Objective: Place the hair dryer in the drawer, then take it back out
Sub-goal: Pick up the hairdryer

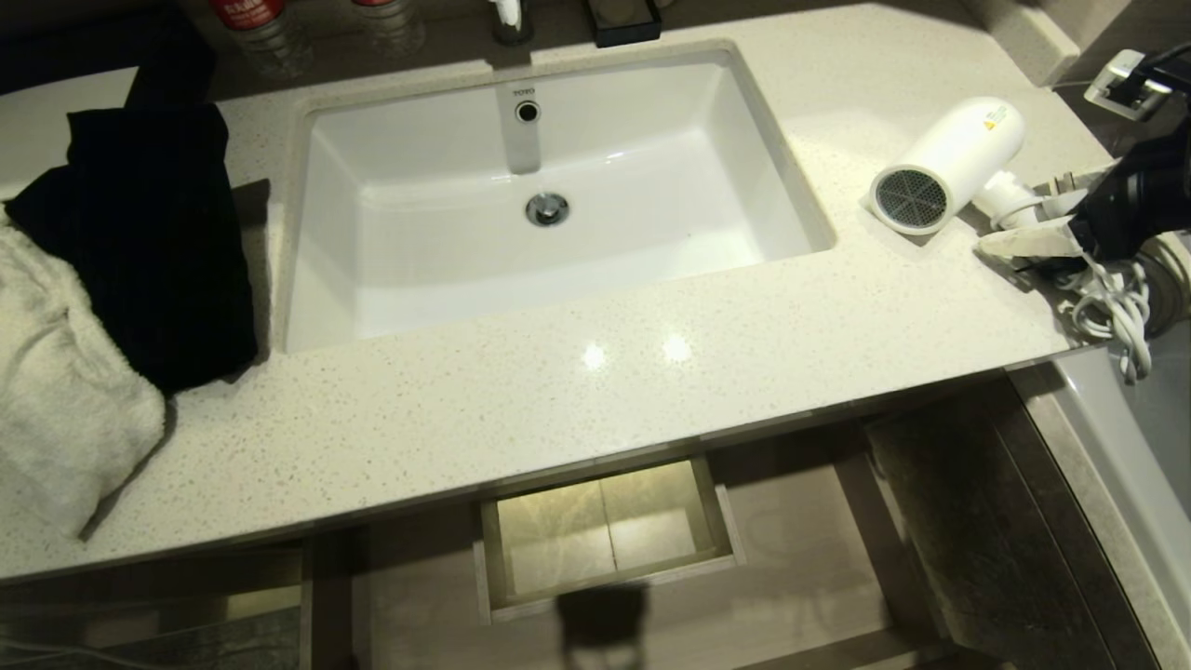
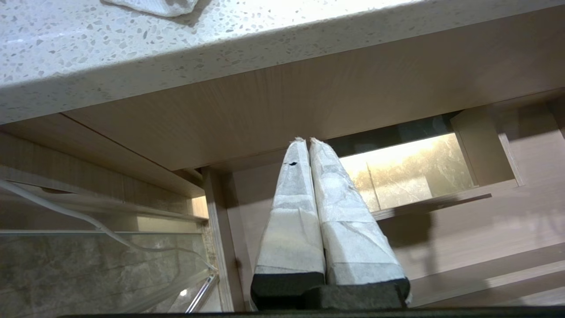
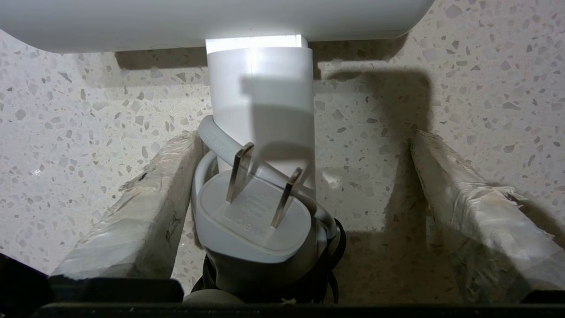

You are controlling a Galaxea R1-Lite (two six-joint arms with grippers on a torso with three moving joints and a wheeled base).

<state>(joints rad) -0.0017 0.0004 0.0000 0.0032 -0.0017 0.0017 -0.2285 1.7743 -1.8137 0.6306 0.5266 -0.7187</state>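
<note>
The white hair dryer [image 1: 949,158] lies on its side on the speckled counter [image 1: 558,400], right of the sink, grille end toward the basin. My right gripper [image 1: 1028,219] reaches in from the right edge. In the right wrist view it [image 3: 302,136] stands open, one taped finger on each side of the dryer's handle [image 3: 260,97] and the grey plug [image 3: 251,216]; one finger lies close beside the plug. The coiled cord [image 1: 1112,312] trails over the counter edge. Below the counter the drawer [image 1: 800,549] is pulled out. My left gripper [image 2: 306,140] is shut, parked low before the drawer [image 2: 507,212].
A white sink [image 1: 419,186] fills the counter's middle. A black cloth [image 1: 149,233] and a white towel [image 1: 65,391] lie at the left. Bottles [image 1: 251,28] stand at the back, a metal bracket of my right arm at the far right. A tub edge [image 1: 1117,447] runs beside the cabinet.
</note>
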